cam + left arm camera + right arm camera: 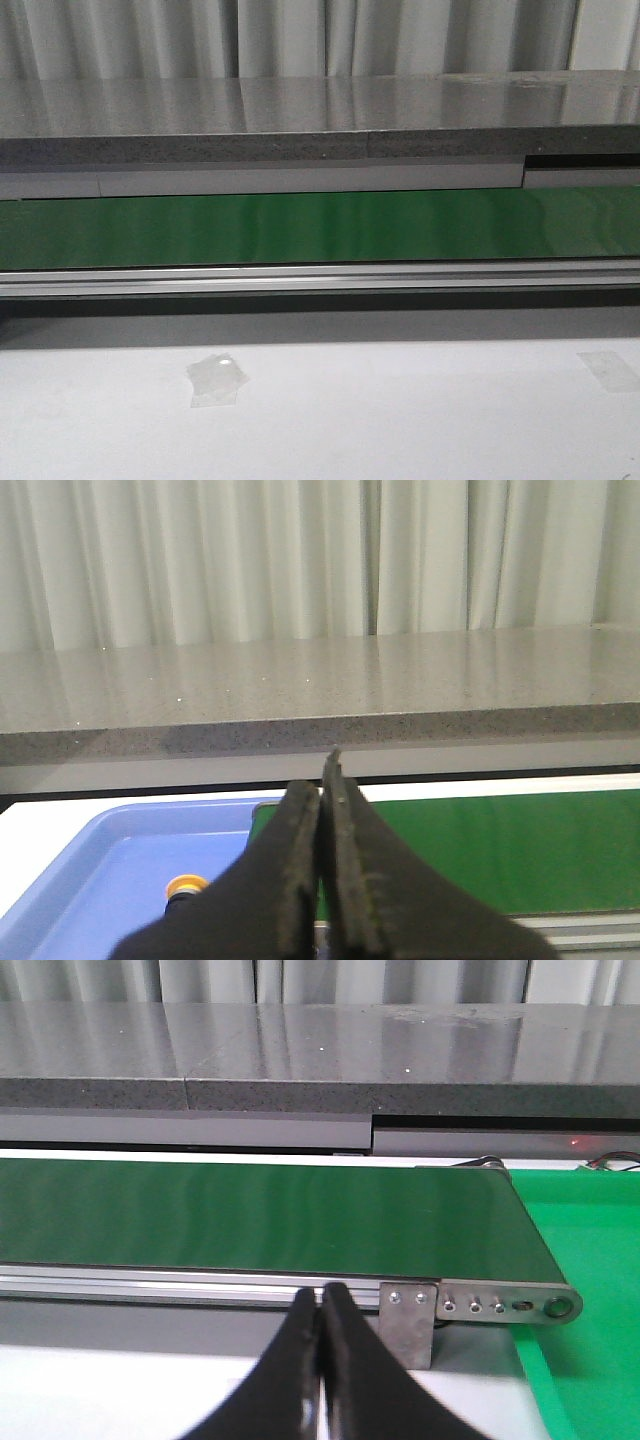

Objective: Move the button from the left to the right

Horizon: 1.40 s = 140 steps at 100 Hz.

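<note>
Front view: green conveyor belt (320, 225) runs full width along the far side of the white tabletop (400, 420); no arm visible, two clear tape patches (216, 380) on the near white area.
Left gripper (326, 780): fingers pressed together, nothing between them.
Button (186, 886): orange cap visible in the blue tray (90, 880), at the belt's left end, in plain view to the left of the left fingers.
Right gripper (320, 1295): fingers together, empty, hanging over the white top just in front of the belt rail.
Belt right end: metal bracket (408, 1322) and roller plate (500, 1305), bright green surface (590, 1290) beside it.
Background: grey stone shelf (300, 115), pale curtains (300, 560).
</note>
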Available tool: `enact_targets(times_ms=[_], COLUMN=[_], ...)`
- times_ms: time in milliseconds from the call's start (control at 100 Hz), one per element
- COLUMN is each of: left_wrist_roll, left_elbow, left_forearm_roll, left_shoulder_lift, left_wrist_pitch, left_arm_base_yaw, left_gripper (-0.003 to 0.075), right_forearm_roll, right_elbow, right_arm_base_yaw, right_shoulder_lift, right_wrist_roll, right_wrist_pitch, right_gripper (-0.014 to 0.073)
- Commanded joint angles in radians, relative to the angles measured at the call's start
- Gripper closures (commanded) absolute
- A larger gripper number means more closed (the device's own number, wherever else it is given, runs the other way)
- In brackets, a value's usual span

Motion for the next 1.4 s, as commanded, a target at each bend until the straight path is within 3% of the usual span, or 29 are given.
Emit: enact_targets(times_ms=[0, 360, 610, 870, 1390], left_wrist_roll=[-0.011, -0.011, -0.011, -0.011, -0.005], left_elbow=[-0.043, -0.462, -0.747, -0.926, -0.939], left_forearm_roll=[-0.008, -0.029, -0.022, 0.046, 0.076], left_shoulder_lift=[-0.028, 0.130, 0.355, 0.636, 0.914], left_wrist_pitch=[-0.014, 0.413, 0.713, 1.030, 0.993], left_arm_base_yaw=[-0.006, -0.006, -0.006, -0.006, -0.006], left_gripper=[0.0740, 0.0740, 0.0740, 0.0740, 0.0740], right_forearm_roll=[-0.008, -0.008, -0.008, -0.008, -0.008], right_elbow=[-0.016, -0.016, -0.016, -0.016, -0.016], right_arm_base_yaw=[-0.001, -0.001, -0.001, -0.001, -0.001], right_shoulder_lift=[-0.019, -0.019, -0.019, -0.019, -0.019], right_wrist_roll=[-0.006, -0.006, -0.006, -0.006, -0.006], right_wrist_pitch=[-0.084, -0.084, -0.084, -0.084, -0.084], right_gripper=[0.0662, 0.0662, 0.0662, 0.0662, 0.0662])
